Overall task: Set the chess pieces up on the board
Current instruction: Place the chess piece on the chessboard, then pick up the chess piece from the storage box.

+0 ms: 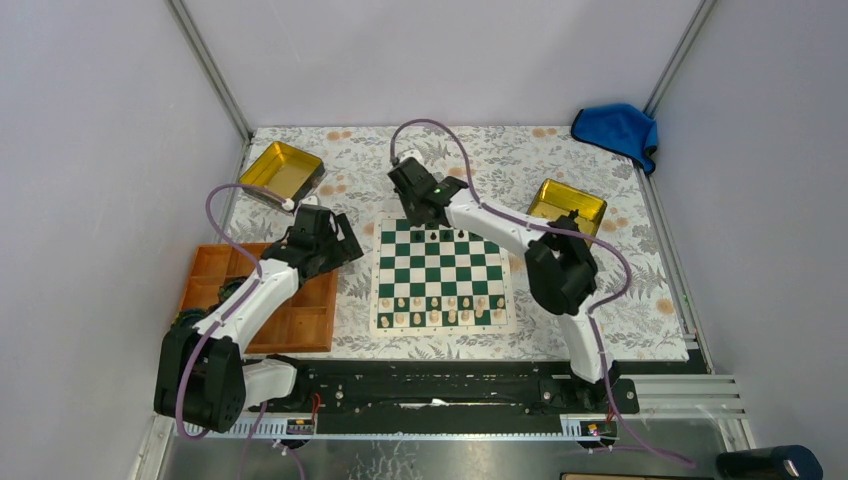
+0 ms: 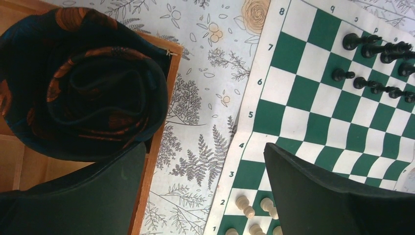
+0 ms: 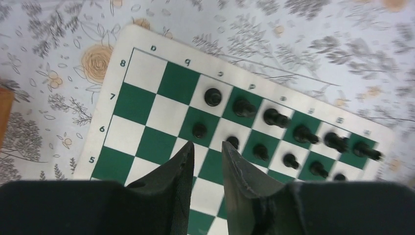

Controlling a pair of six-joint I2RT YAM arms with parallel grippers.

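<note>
Black chess pieces (image 3: 213, 96) seemingly upright, rows across board (image 3: 161, 115)

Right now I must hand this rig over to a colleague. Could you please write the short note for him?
Left end effector: open, empty, between the orange tray and the board.
Right end effector: fingers slightly apart, empty, above the board's black side.
Done: black chess pieces stand on files c to h of ranks 7 and 8. The cream pieces stand on the near rows.
Left: a7, b7, a8 and b8 are bare. No spare black pieces show in any view. A dark pouch lies on the tray.
</note>
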